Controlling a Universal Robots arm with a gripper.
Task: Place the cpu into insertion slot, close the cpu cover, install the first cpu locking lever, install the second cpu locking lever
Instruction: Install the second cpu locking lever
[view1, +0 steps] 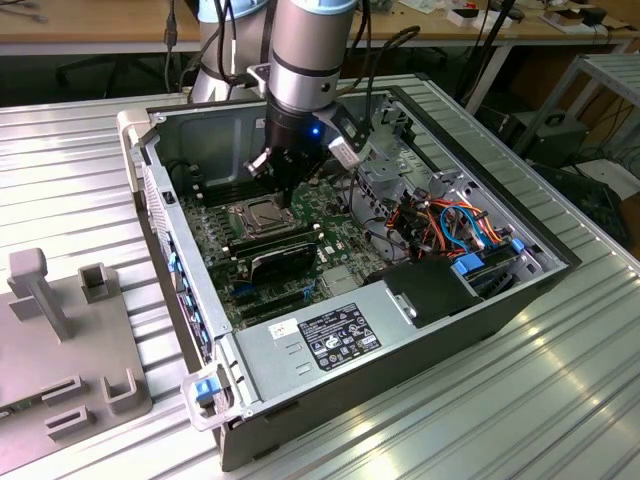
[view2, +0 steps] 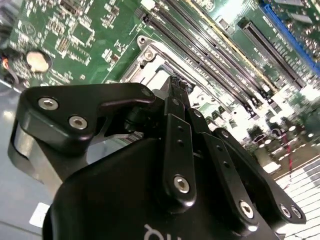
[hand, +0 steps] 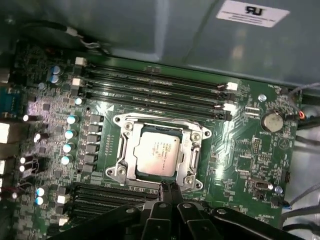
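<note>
Pinched together with nothing between its fingertips, the gripper (hand: 169, 187) hangs just above the edge of the insertion slot (hand: 121, 172); in both wrist views the two black fingers (view2: 176, 92) meet at a narrow tip. Seated in that slot lies the cpu (hand: 156, 154), its silvery top showing through the window of the cpu cover (hand: 192, 145), which is folded flat over it with its metal frame around the chip. Beyond the socket, long black memory slots (hand: 155, 90) run across the green motherboard (hand: 240, 155), and a round coin battery (hand: 273, 121) sits off to one side. From the exterior view, the arm (view1: 305, 60) reaches down into the open computer case (view1: 300, 350), its gripper (view1: 283, 203) just over the socket (view1: 257, 216), and a grey fixture (view1: 60, 340) rests on the ribbed metal table (view1: 520, 400) at the exterior view's left.
</note>
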